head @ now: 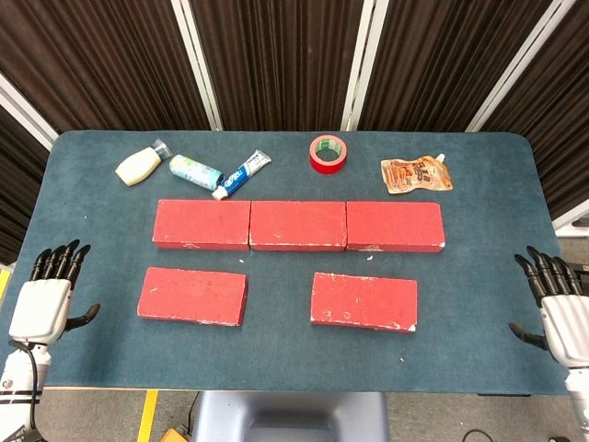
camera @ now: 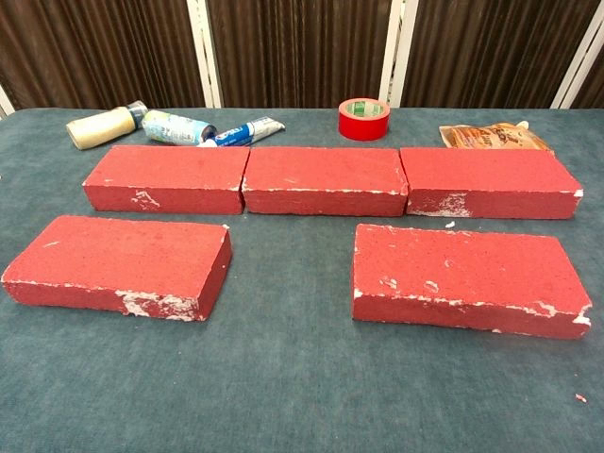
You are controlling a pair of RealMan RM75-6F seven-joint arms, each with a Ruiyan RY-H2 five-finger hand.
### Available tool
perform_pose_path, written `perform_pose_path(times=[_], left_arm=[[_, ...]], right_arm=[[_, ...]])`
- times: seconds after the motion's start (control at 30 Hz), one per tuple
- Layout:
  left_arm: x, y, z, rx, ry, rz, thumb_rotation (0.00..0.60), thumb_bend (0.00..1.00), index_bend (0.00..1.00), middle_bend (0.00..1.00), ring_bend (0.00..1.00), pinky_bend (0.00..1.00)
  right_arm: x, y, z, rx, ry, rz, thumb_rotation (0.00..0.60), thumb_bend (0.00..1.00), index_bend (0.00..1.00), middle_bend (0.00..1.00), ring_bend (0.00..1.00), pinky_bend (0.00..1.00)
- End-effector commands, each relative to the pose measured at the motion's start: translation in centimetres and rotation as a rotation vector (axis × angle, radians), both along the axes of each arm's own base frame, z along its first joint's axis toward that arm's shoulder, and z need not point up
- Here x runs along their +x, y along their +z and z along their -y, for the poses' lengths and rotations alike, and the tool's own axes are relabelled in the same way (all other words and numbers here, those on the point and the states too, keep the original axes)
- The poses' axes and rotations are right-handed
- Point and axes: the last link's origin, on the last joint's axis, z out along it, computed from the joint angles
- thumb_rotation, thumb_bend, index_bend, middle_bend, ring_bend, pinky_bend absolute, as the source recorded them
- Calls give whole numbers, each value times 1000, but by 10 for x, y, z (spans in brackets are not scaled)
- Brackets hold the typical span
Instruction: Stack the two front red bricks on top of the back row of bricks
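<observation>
Only the head view takes in the hands: the left hand (head: 41, 304) hovers at the left edge of the counter (head: 294, 364) and the right hand (head: 557, 308) at the right edge, both released, fingers straight and slightly apart, holding nothing, and each well apart from the bricks. The chest view shows neither hand, but it gives the bricks' front faces, chipped white along their upper edges. The back row of bricks (head: 298, 226) is three bricks laid flat end to end, touching, their long axes running left to right across the counter. The front left brick (head: 193, 296) and the front right brick (head: 364, 301) lie flat nearer the robot, long axes also left to right, with a gap between them and a strip of counter before the back row. Beyond the row lie a cream bottle (head: 140, 167), two tubes (head: 221, 174), a red tape roll (head: 329, 153) and an orange pouch (head: 416, 174).
</observation>
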Motion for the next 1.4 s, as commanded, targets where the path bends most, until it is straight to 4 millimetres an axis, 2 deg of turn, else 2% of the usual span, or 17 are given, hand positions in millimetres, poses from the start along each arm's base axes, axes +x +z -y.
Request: perform_pose_path(times=[0.03, 0.33, 0.7, 0.93, 1.0, 1.13, 1.4], left_arm=[[-2, 0, 1, 2, 5, 2, 600, 213, 0, 0, 0, 49], [-7, 6, 15, 8, -4, -19, 600, 214, 0, 0, 0, 49], [4, 13, 16, -36, -2, -83, 600, 214, 0, 0, 0, 50], [30, 3, 12, -253, 68, -105, 600, 213, 0, 0, 0, 51], [40, 2, 8, -281, 72, -127, 600, 211, 0, 0, 0, 51], [69, -5, 4, -342, 72, -58, 600, 217, 0, 0, 0, 51], [103, -28, 1, -410, 31, -59, 600, 222, 0, 0, 0, 44]], right_arm=[[1, 0, 0, 0, 0, -5, 600, 0, 0, 25, 6, 0], [6, 3, -4, -5, 18, -6, 600, 0, 0, 25, 6, 0], [7, 8, -4, -9, 12, -20, 600, 0, 0, 25, 6, 0], [6, 3, 12, 15, 12, -13, 600, 0, 0, 25, 6, 0], [6, 0, 17, 25, 13, -16, 600, 0, 0, 25, 5, 0], [7, -9, 25, 51, 13, -14, 600, 0, 0, 25, 5, 0], [10, -16, 34, 71, 32, -15, 600, 0, 0, 25, 5, 0]])
